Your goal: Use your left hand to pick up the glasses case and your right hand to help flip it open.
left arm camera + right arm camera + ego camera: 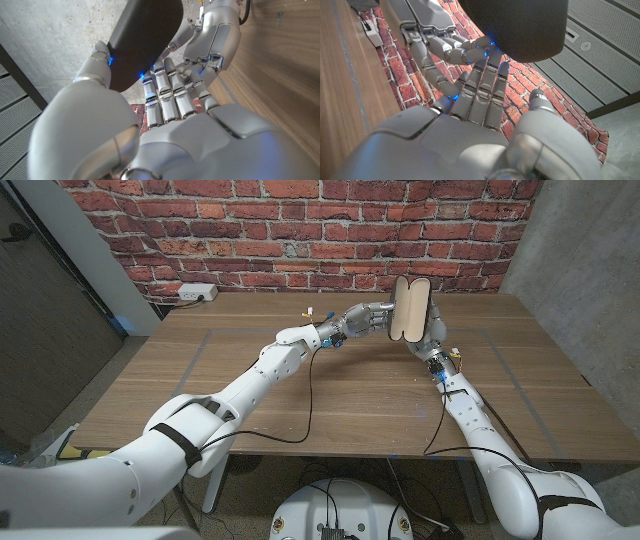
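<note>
The glasses case (412,308) stands upright in the air over the far middle of the table (330,395). It is dark outside and shows tan inner faces toward me, so it looks spread open. My left hand (370,318) grips it from the left, with the thumb (100,54) on one side of the dark shell (142,35) and the fingertips (156,75) on the other. My right hand (433,337) is just right of and below the case. Its fingers are at the dark shell (520,25) too.
A white power strip (196,294) lies at the table's far left corner, against the brick wall (300,230). A small white connector sticks out from my left wrist on wires. Black cables (305,405) hang from both forearms.
</note>
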`<state>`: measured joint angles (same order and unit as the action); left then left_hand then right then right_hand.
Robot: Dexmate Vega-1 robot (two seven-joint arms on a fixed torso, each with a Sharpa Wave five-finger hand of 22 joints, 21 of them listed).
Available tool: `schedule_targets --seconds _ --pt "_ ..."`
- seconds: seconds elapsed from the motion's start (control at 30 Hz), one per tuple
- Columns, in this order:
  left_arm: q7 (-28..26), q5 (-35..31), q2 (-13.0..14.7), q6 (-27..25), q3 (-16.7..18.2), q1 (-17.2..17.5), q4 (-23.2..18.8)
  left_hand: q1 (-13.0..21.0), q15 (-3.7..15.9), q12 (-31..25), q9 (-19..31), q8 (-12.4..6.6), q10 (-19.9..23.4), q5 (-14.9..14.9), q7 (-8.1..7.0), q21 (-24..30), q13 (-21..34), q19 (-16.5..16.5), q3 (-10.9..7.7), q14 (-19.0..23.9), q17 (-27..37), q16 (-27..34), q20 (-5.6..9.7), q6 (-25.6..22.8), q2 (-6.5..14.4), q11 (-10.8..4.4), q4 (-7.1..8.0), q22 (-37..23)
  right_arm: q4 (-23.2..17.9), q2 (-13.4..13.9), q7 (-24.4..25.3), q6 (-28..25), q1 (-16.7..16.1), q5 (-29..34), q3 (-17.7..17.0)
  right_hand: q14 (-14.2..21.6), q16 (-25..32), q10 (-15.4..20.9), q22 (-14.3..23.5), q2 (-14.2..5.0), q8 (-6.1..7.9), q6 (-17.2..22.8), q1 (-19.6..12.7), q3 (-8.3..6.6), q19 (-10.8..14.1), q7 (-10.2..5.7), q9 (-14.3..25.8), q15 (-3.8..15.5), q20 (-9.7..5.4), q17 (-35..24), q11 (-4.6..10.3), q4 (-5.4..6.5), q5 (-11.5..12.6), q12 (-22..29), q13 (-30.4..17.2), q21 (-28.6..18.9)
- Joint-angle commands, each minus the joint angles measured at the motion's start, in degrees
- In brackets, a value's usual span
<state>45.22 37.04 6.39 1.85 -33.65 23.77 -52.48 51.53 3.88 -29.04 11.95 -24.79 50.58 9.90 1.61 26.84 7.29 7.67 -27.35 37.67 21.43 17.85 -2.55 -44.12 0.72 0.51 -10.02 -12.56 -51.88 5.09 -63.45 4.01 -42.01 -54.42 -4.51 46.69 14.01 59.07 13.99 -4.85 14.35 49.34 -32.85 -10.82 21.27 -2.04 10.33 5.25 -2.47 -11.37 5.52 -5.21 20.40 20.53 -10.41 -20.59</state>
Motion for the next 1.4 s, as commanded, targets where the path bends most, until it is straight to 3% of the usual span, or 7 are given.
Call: schedule_targets --seconds 0.03,0.1,0.27,0.43,0.83,1.2,1.4 --pt "-0.6 0.1 0.5 -0.4 0.2 0.7 -1.5 8.9 9.20 -0.3 1.8 -0.29 6.3 0.4 0.55 0.2 13.6 -0.3 -2.25 0.1 0.3 0.1 0.09 -18.3 9.0 -5.80 2.32 0.0 2.7 -2.0 -6.3 -2.4 0.5 -1.1 -1.8 0.2 0.1 -0.2 0.3 0.57 -0.24 0.3 0.2 0.41 0.1 0.26 0.2 6.84 0.14 -0.2 -0.43 0.09 -0.4 -0.5 -0.2 -0.2" --pt "-1.0 0.1 0.8 -0.6 0.2 1.1 -2.2 9.0 9.25 -0.3 1.8 -0.30 6.2 0.4 0.48 0.2 13.6 -0.3 -2.25 0.1 0.4 0.1 0.11 -18.4 9.0 -5.76 2.29 0.0 2.6 -2.0 -6.1 -2.2 0.4 -0.8 -1.8 -0.4 -0.4 -0.8 0.3 1.14 -0.72 -0.2 0.8 1.07 0.2 0.24 0.2 6.74 0.39 -0.3 -0.39 0.32 -0.6 -0.9 -0.2 -0.3" --pt "-1.4 0.2 1.3 -0.8 0.3 1.9 -3.7 8.9 9.20 -0.3 1.8 -0.20 6.4 0.3 0.50 0.3 13.5 -0.4 -2.18 0.1 0.4 0.0 0.09 -18.4 8.9 -5.63 2.31 0.0 1.5 -2.0 -5.0 -0.7 -0.3 0.1 -1.9 -5.8 -2.8 -6.8 0.1 3.78 -3.78 -6.7 6.0 5.49 -1.2 0.72 0.4 3.04 2.53 -0.6 -1.54 2.90 -1.9 -4.6 -0.5 -0.1" --pt "-2.4 0.3 2.0 -1.2 0.5 2.7 -5.7 9.0 9.21 -0.3 1.8 -0.16 6.4 0.4 0.54 0.4 13.4 -0.4 -2.18 0.1 0.5 0.0 0.13 -18.4 8.9 -5.71 2.31 0.0 -1.2 -1.7 -3.2 0.7 -1.5 1.3 -1.9 -8.6 -3.3 -12.2 -0.1 3.17 -4.49 -12.0 5.7 5.81 -2.5 0.19 0.5 2.16 2.97 -0.5 -1.88 2.95 -2.3 -7.1 -0.6 0.2" --pt "-3.8 0.6 3.9 -1.5 1.2 5.0 -10.3 9.0 9.18 -0.3 1.9 -0.03 6.4 0.4 0.55 0.5 13.5 -0.5 -2.14 0.1 0.6 -0.2 0.06 -18.6 9.0 -5.69 2.33 0.0 -6.6 -0.8 2.0 3.7 -4.3 3.7 -1.6 -29.0 -4.3 -32.7 -0.8 3.78 -4.36 -28.8 8.3 8.99 -10.2 1.12 0.6 -4.17 5.52 0.2 -5.89 4.02 -5.4 -10.3 -0.8 3.3" --pt "-4.9 1.3 5.6 -1.9 1.9 7.2 -14.5 9.1 9.19 -0.3 1.9 0.11 6.4 0.4 0.56 0.7 13.5 -0.5 -2.05 0.1 0.7 -0.3 0.08 -18.7 8.9 -5.73 2.32 0.0 -9.4 -1.0 5.0 5.5 -6.2 3.8 -2.4 -37.0 -4.5 -40.1 -1.3 4.00 -4.14 -34.2 9.0 10.04 -13.9 -0.30 0.6 -6.56 6.74 0.5 -7.76 4.18 -6.1 -10.2 -0.7 5.2" --pt "-5.1 1.8 6.5 -2.1 2.3 8.3 -16.2 9.2 9.27 -0.3 1.9 0.21 6.5 0.4 0.53 0.8 13.5 -0.6 -2.05 0.2 0.8 -0.4 0.11 -18.7 8.9 -5.64 2.28 0.1 -10.4 -1.1 6.4 6.6 -6.9 4.1 -2.8 -39.9 -4.6 -41.9 -1.4 4.16 -3.91 -34.8 9.2 10.42 -15.1 -0.52 0.6 -6.09 6.92 0.6 -7.86 4.21 -6.3 -10.0 -0.7 5.8"
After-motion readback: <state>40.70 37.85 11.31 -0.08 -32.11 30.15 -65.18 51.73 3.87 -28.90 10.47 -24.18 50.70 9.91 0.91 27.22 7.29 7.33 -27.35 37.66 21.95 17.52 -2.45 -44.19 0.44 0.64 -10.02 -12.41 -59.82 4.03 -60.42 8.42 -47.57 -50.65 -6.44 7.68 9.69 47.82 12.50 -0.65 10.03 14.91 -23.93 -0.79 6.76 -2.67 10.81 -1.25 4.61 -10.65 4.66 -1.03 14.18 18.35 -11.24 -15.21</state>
